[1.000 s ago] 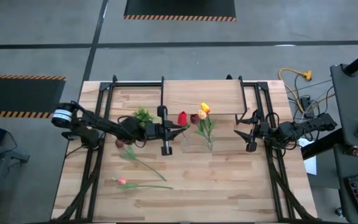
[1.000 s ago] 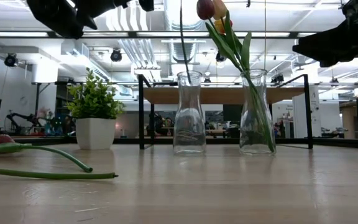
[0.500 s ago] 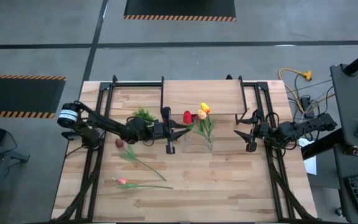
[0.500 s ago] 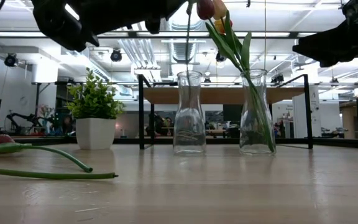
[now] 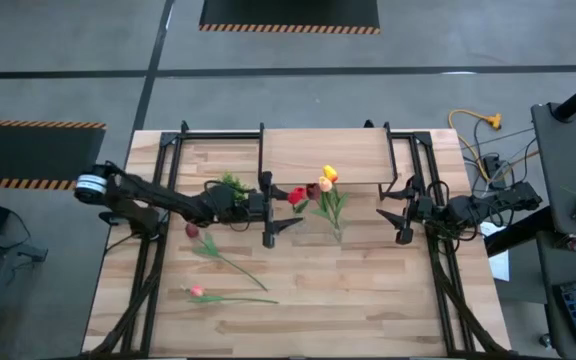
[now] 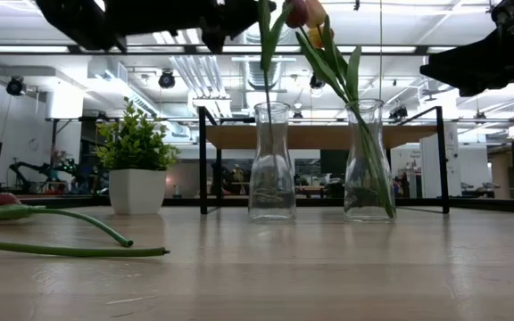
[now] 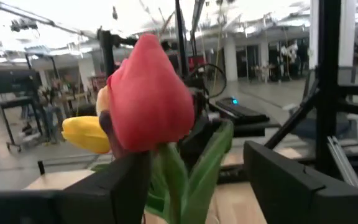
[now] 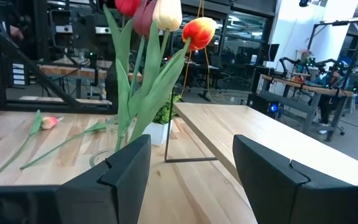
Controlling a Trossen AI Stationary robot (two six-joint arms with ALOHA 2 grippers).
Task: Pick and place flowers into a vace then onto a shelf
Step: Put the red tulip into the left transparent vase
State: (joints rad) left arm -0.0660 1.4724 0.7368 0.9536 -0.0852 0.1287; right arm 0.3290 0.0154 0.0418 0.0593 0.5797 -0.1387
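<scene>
A red tulip (image 7: 148,93) stands with its stem in the left glass vase (image 6: 271,160). Its head is between the fingers of my left gripper (image 5: 286,207), which is open above the vase. The right vase (image 6: 368,160) holds yellow, pale and maroon tulips (image 5: 325,183). Two more tulips lie flat on the table, one maroon (image 5: 192,231) and one pink (image 5: 196,291). The shelf (image 5: 323,155) stands at the far side on black legs. My right gripper (image 5: 393,212) waits open to the right of the vases, nothing between its fingers (image 8: 123,168). My left gripper comes level from the table's left, its open fingers on either side of the red tulip just under the head (image 7: 166,168). The stem stands close to one finger (image 7: 120,180); I cannot tell whether they touch.
A small potted plant (image 5: 231,186) stands left of the vases, under my left arm. Black frame rails (image 5: 158,250) run along both sides of the table. The near half of the table holds only the two lying tulips.
My left gripper has opened and let go of the red tulip. The tulip has sunk lower into the left vase, so its leaves now show in the low view. The left arm has come down a little.
</scene>
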